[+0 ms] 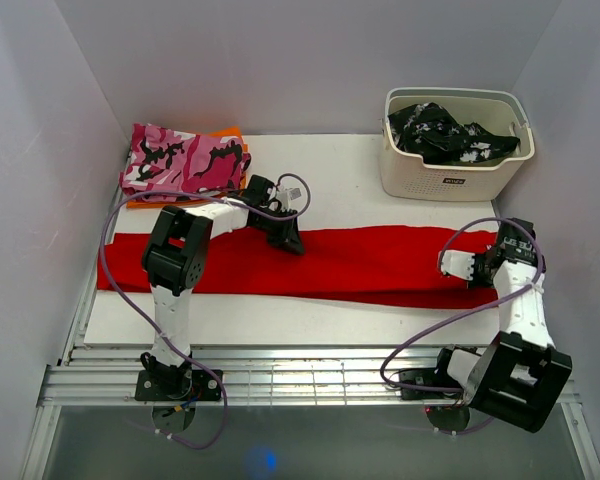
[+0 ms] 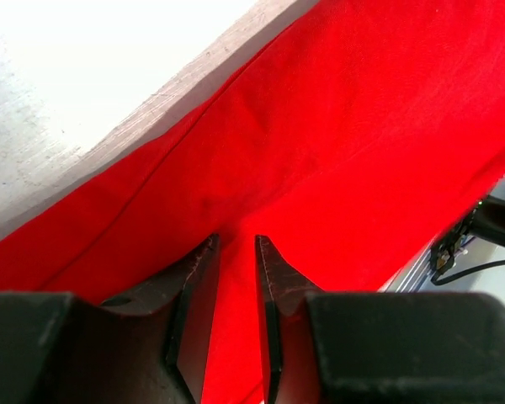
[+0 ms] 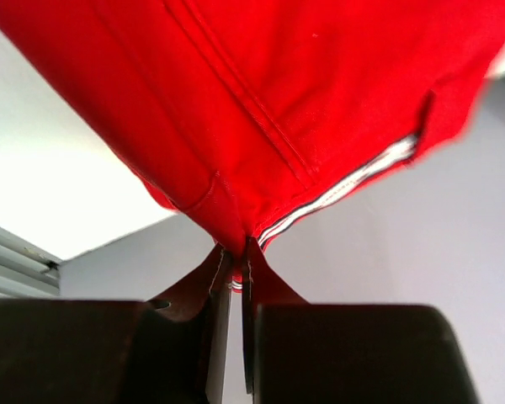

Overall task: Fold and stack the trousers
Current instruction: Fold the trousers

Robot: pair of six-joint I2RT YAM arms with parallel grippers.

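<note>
The bright-red trousers [image 1: 360, 262] lie stretched across the white table from left to right. My left gripper [image 1: 288, 238] is at their far edge near the middle. In the left wrist view its fingers [image 2: 200, 278] stand close together with red cloth [image 2: 337, 126] filling the narrow gap. My right gripper [image 1: 472, 268] is at the right end of the trousers. In the right wrist view it [image 3: 236, 252] is shut on a corner of the red cloth [image 3: 261, 93], next to the thin white stripes [image 3: 353, 178], and holds that corner off the table.
A folded pink-black-white camouflage garment [image 1: 185, 160] lies at the back left on something orange. A cream basket [image 1: 450, 175] with black-and-white cloth [image 1: 448, 133] stands at the back right. White walls close in both sides. A metal rail [image 1: 310, 380] runs along the near edge.
</note>
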